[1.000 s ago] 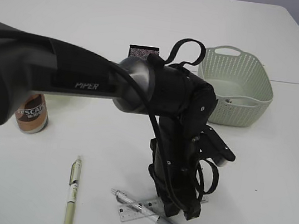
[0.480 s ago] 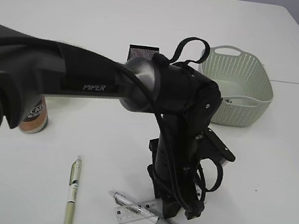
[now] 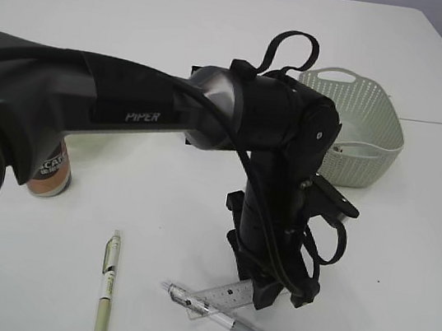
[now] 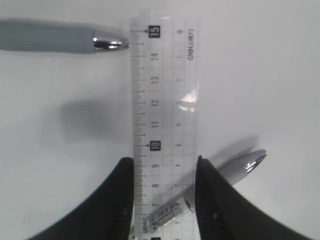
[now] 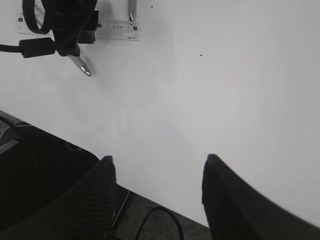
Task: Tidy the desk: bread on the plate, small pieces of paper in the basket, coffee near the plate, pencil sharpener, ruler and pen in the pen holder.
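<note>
we saw the black left gripper (image 4: 165, 200) reaching down near the front of the large plain white tabletop (image 3: 125, 26), its two fingers (image 4: 117, 200) pressed against the long edges of the short clear plastic ruler with fine black scale markings (image 4: 164, 125), so it was clamped on that ruler. in the exterior view the ruler (image 3: 222, 299) tilted up from the desk at the gripper end (image 3: 281, 289). a silver-grey pen (image 3: 223, 319) lay under the ruler and crossed it at a slant; in the left wrist view its metal tip (image 4: 247, 162) stuck out just to the right of the ruler. a pale green pen with a chrome tip (image 3: 106, 286) lay well apart to the left, and another pen's tip (image 4: 107, 41) nearly touched the ruler's far corner in the wrist view.

the brown coffee bottle with a white swirl label (image 3: 47, 173) stood at the left, partly hidden behind the dark arm. the pale grey-green woven-pattern plastic basket (image 3: 370, 113) sat at the back right. only a corner of the black metal-mesh pen holder (image 3: 195, 72) showed behind the arm.

the right gripper (image 5: 157, 195) hung over bare desk near its edge, its fingers (image 5: 102, 195) apart and holding nothing. the right wrist view also caught the ruler (image 5: 117, 30) far off.
</note>
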`<state>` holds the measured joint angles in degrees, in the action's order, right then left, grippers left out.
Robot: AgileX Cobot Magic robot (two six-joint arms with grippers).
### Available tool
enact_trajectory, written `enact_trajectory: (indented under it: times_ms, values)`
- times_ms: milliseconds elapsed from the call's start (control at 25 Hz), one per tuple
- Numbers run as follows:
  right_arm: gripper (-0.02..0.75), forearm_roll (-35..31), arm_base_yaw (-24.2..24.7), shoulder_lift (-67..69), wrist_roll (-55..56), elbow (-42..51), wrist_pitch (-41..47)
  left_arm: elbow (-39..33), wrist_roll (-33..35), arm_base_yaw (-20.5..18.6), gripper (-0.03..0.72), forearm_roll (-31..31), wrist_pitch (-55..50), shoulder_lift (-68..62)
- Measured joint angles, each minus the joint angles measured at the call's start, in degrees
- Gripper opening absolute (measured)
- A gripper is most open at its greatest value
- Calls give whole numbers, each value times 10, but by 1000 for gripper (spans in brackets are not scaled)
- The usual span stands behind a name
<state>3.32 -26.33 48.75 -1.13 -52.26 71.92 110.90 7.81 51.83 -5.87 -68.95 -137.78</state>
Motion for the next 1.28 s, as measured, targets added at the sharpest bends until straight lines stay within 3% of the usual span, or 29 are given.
enact_trajectory:
  times_ms: [920, 1280]
  values:
    - [405, 0, 0, 0, 0, 0, 0, 1, -49, 0, 269, -6, 0, 70]
    - [405, 0, 0, 0, 0, 0, 0, -159, -50, 0, 269, -8, 239, 150]
